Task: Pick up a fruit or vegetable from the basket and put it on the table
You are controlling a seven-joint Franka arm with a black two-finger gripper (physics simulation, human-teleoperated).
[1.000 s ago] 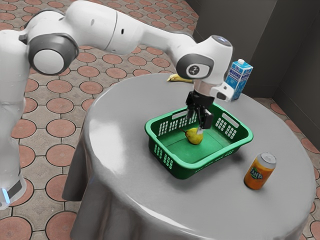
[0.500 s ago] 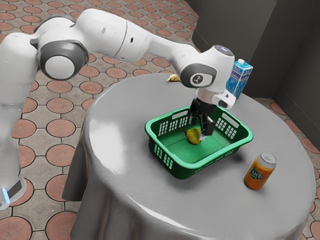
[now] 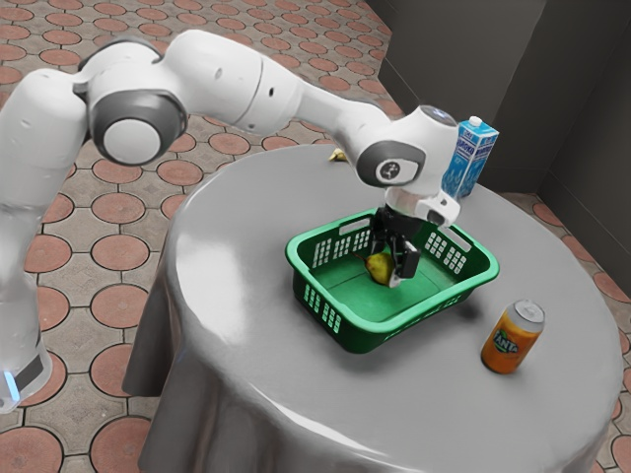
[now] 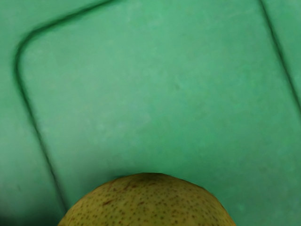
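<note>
Exterior view, left to right: white arm [image 3: 227,84] is arching in from the left over the table [image 3: 232,276]; a small yellow item [image 3: 337,156] is lying near the far edge, mostly hidden, so not naming it. Green basket [image 3: 373,326] is sitting on the table, and the pear [image 3: 380,268] is resting on its floor, under the hand. Black gripper [image 3: 386,267] is standing open, fingers well apart, with the pear lying between them, toward the exterior view's left of the near finger [image 3: 406,262]. Closing looks like the next step; the far fingertip is hiding behind the pear, so can't tell contact. Long axis is staying unclear: wrist view is cutting the pear off, showing its rounded, speckled side. Carton [image 3: 471,158] and orange can [image 3: 513,338] are standing outside the basket.
</note>
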